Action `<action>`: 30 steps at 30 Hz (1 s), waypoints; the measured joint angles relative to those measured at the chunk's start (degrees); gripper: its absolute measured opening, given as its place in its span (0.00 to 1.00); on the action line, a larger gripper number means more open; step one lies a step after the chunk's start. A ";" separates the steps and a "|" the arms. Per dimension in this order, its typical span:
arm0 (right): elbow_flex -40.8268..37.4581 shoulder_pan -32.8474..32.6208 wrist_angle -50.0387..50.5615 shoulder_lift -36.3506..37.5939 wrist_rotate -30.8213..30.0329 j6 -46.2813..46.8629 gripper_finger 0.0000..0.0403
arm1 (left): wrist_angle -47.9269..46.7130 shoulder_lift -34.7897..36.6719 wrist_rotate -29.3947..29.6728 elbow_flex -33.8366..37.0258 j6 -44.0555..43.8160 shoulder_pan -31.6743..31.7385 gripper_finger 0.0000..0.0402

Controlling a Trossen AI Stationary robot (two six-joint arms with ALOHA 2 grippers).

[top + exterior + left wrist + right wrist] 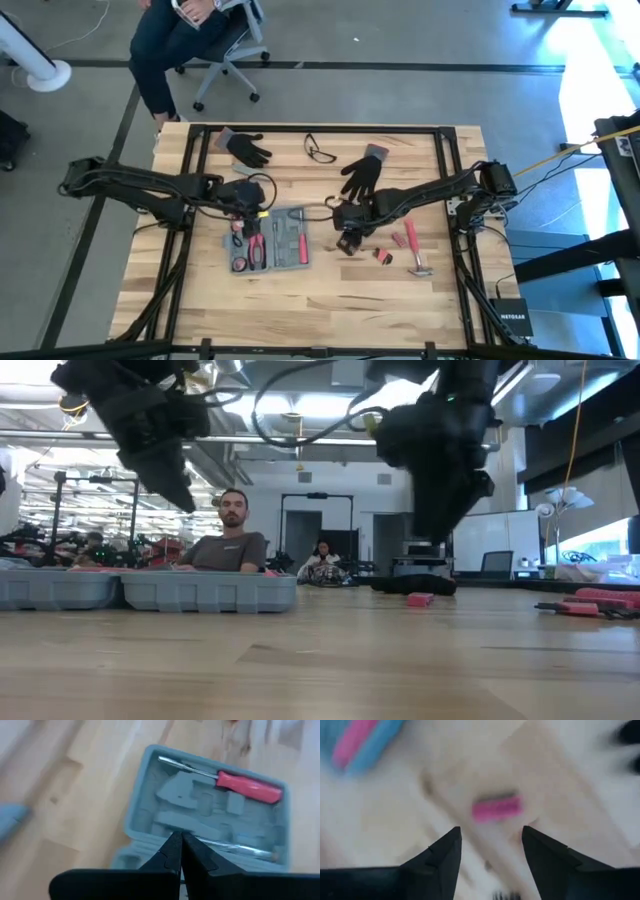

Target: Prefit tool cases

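The tool case point(266, 240) lies open on the table, blue-grey, with red-handled tools in its moulded recesses. The left wrist view shows a red-handled screwdriver point(247, 786) lying in it. My left gripper point(245, 212) hangs shut above the case's far edge, its fingers point(175, 851) pointing down at the case and touching nothing. My right gripper point(347, 243) stands open above the bare table, right of the case. A small pink piece point(497, 808) lies on the wood beyond its fingertips point(490, 832).
A red-handled hammer point(415, 252) and small red pieces point(383, 256) lie right of my right gripper. Two black gloves point(246, 149) point(364, 173) and safety glasses point(320, 151) lie toward the far edge. A person sits beyond the table point(230, 540).
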State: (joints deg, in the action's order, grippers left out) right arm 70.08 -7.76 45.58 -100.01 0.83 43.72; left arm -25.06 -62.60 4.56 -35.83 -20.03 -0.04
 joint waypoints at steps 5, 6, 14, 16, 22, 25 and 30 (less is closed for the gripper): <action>0.02 0.28 -0.90 -0.88 3.01 -10.90 0.63 | 3.42 0.91 -0.55 0.95 -5.01 -2.00 0.00; 0.01 0.28 -1.54 -1.25 1.94 -12.84 0.66 | 4.10 0.88 -0.16 0.93 -5.06 -2.27 0.00; -0.08 0.28 -3.73 -6.50 0.23 -12.89 0.86 | 4.55 0.86 4.22 0.95 -8.31 -1.64 0.00; 0.14 0.28 -3.81 -7.38 0.09 -12.69 0.89 | 4.75 0.84 4.78 0.95 -8.59 -1.62 0.00; 0.16 0.83 -4.58 -7.98 -4.28 -12.87 0.92 | 4.72 0.84 5.02 0.91 -8.50 -1.64 0.00; -0.56 0.79 -4.86 -7.98 -3.11 -14.29 0.92 | 4.74 0.84 5.04 0.91 -7.56 -1.64 0.00; -1.45 0.67 -5.40 -7.98 -0.34 -13.91 0.91 | 4.76 0.84 5.04 0.91 -7.09 -1.64 0.00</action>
State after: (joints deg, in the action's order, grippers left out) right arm 68.63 -7.09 40.18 -107.98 0.48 29.80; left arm -20.29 -61.76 9.61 -34.92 -27.11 -1.67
